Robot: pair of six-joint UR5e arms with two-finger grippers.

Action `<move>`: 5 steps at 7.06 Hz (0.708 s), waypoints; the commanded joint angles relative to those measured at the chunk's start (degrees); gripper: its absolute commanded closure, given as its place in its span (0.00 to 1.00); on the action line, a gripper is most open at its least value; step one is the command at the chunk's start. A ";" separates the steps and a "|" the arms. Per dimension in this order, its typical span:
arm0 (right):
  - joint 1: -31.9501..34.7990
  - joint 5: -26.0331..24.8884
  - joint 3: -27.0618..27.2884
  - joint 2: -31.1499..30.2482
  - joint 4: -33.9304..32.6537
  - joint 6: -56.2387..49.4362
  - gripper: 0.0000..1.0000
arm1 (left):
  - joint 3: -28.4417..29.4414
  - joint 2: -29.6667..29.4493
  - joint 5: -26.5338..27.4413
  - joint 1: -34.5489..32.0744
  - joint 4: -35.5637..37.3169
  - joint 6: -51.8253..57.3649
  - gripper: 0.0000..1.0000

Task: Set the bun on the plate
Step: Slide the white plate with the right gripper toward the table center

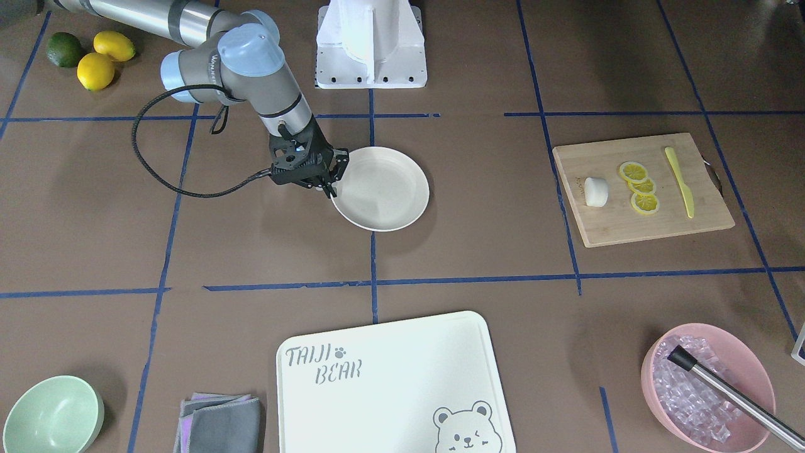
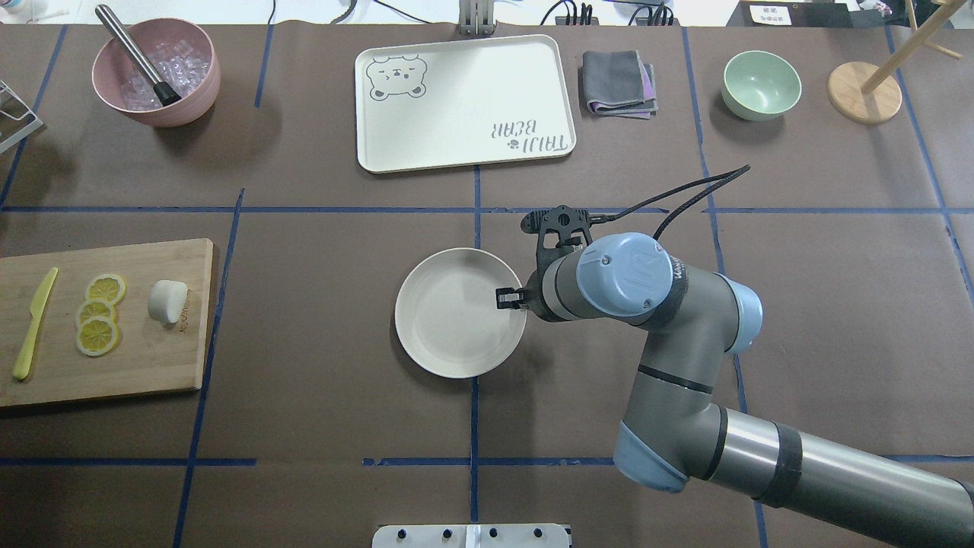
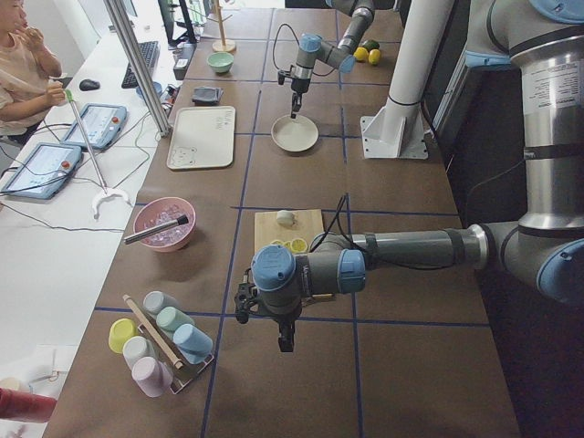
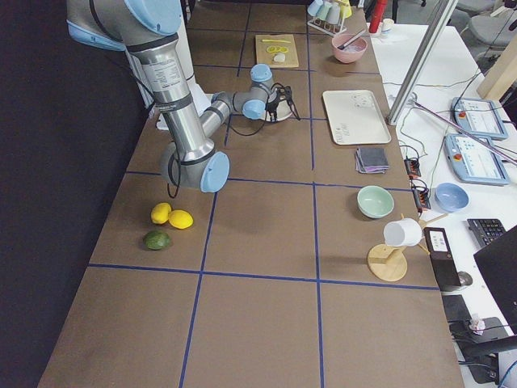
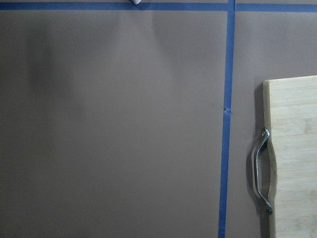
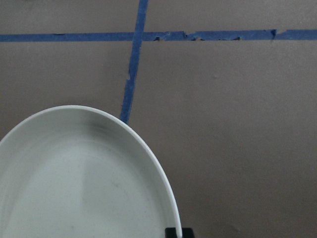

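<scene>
At mid-desk my right claw (image 2: 508, 298) clamps the plate (image 2: 449, 320) by its right rim; the bun (image 2: 167, 301) lies far left.

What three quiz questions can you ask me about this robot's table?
1. Where does the small white rounded bun lie?
A) on the light wooden cutting board
B) in a pink bowl
C) in a green bowl
2. True or false: the round cream-white plate is empty.
3. How many yellow lemon slices lie beside the bun?
Key: 1 A; 2 true; 3 three.
</scene>
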 commanded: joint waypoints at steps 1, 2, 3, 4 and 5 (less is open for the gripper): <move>-0.28 -0.61 -0.39 -0.35 -0.09 0.17 0.75 | 0.00 -0.01 -0.06 0.01 0.00 0.00 0.00; -0.28 -1.14 -0.39 -0.79 -0.18 0.17 0.01 | 0.00 -0.01 -0.06 0.01 0.00 0.00 0.00; -0.20 -4.45 0.40 -1.31 -0.36 0.17 0.00 | -0.09 -0.01 -0.06 0.01 -0.09 0.00 0.00; 1.98 -2.30 0.84 -1.49 -0.88 -1.22 0.00 | 0.00 -0.01 -0.06 0.01 -0.09 0.00 0.00; 7.92 5.55 2.32 -2.02 -4.71 -4.20 0.00 | -0.70 0.08 0.12 -0.08 -0.09 0.26 0.00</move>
